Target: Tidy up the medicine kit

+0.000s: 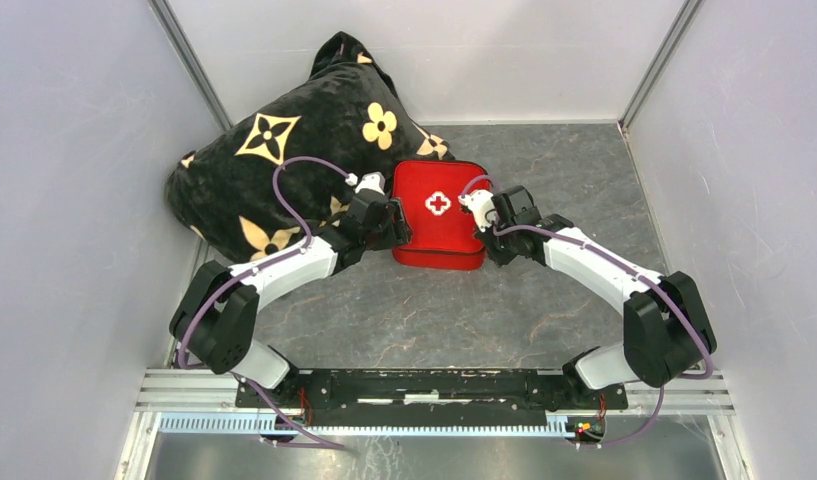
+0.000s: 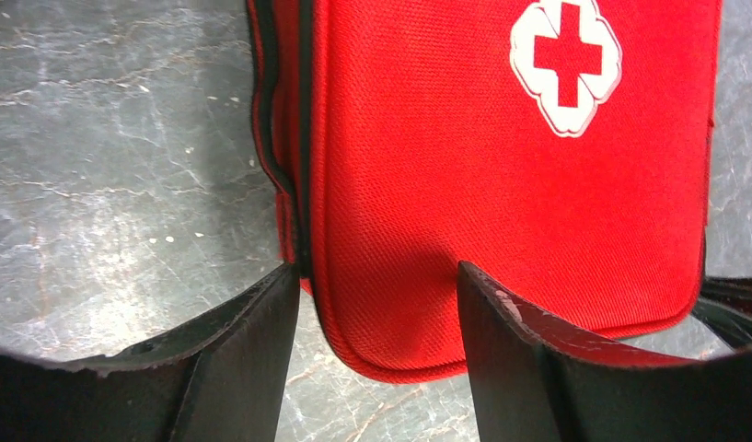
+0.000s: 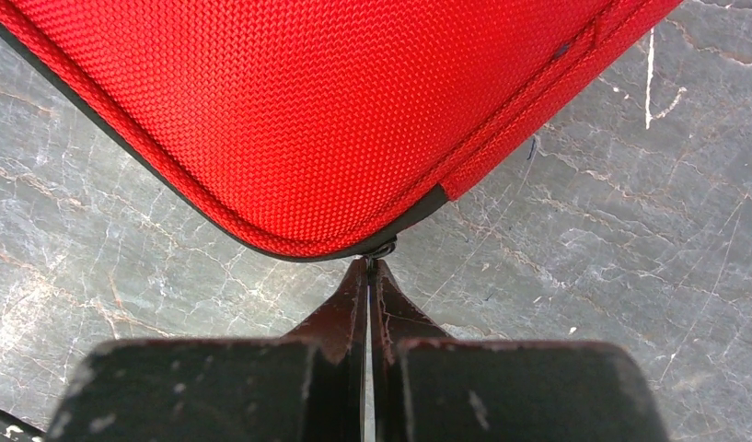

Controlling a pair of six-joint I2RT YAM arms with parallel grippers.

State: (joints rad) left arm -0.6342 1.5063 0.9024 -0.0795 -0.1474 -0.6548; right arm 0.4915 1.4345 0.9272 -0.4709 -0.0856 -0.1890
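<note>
We noted the medicine kit [image 1: 439,215] flat on the table [image 1: 434,320], cross up, just beside the pillow [image 1: 274,150]. Left gripper [image 2: 376,272] open, straddling its corner. Right gripper [image 3: 369,267] closed, tips at a small metal piece [image 3: 383,250], probably the zip pull; hold unclear. Our judgement: brace the shell with the left, then draw the zip slowly along the seam.

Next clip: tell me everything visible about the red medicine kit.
The medicine kit is a red rounded-square case of woven fabric with a dark zip seam around its edge and a white cross emblem on top. It lies flat and looks closed on the grey table, beside the pillow. The open left end effector straddles one corner; the shut right end effector meets another.
</note>
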